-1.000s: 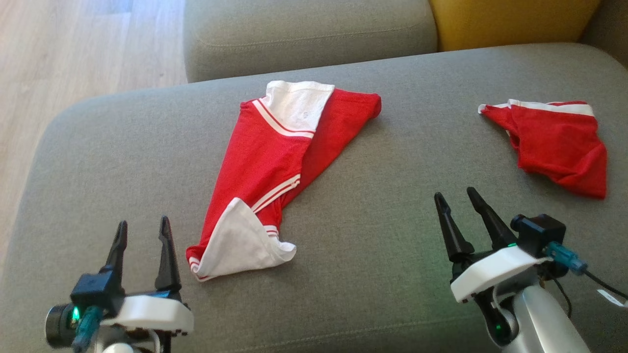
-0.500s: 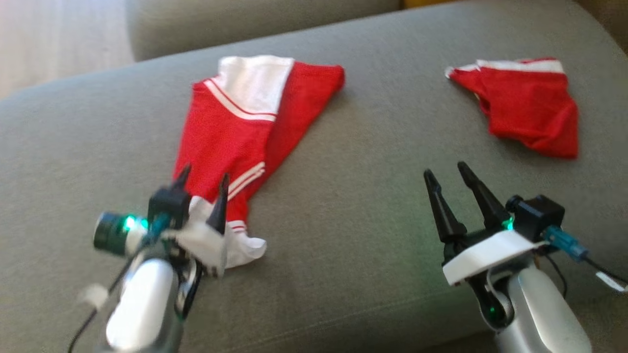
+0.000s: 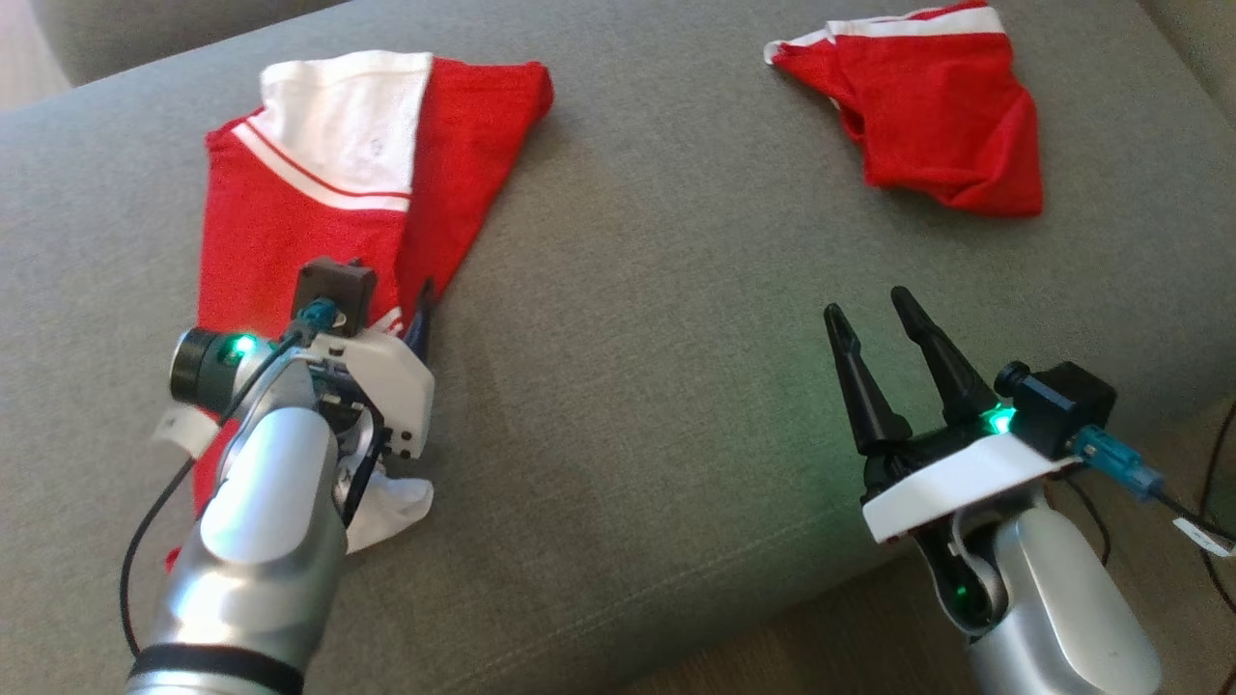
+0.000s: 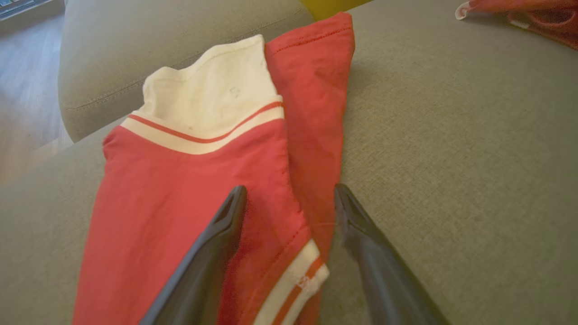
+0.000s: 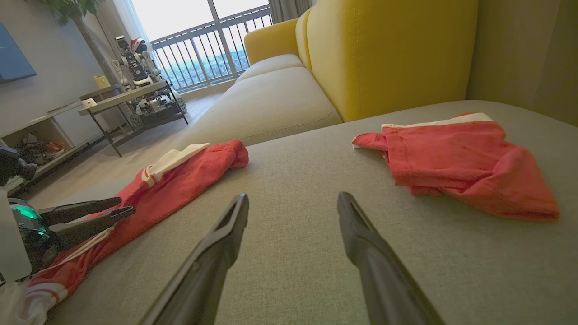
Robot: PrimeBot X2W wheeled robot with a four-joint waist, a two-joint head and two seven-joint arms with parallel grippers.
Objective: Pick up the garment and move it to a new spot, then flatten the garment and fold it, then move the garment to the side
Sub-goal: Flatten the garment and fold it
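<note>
Starting with the left gripper [image 4: 290, 189]: fingers spread wide with nothing pinched, one over the red panel of the garment [image 3: 280, 241], the other right at the cloth's edge next to bare grey sofa seat [image 3: 657, 386], just above the striped hem. Can't tell about actual contact with the fabric. From the head, sitting around 8 o'clock, with the red-and-white garment stretching from there up to 11 o'clock, lying fairly flat and doubled over lengthwise, white striped panel at the far end and a white corner poking out beneath the wrist at the near end. Over at 4 o'clock, got the right gripper [image 3: 867, 302] equally wide open and empty, hanging over plain seat, fingers aimed toward 12. Up at 1 o'clock, well apart from both grippers, spotting a second red piece [image 3: 927, 125] with a white band, crumpled. Further out in the right wrist view, yellow backrest [image 5: 388, 49] at 12 o'clock, and wood floor [image 4: 27, 113] at 9 o'clock in the left wrist view.
</note>
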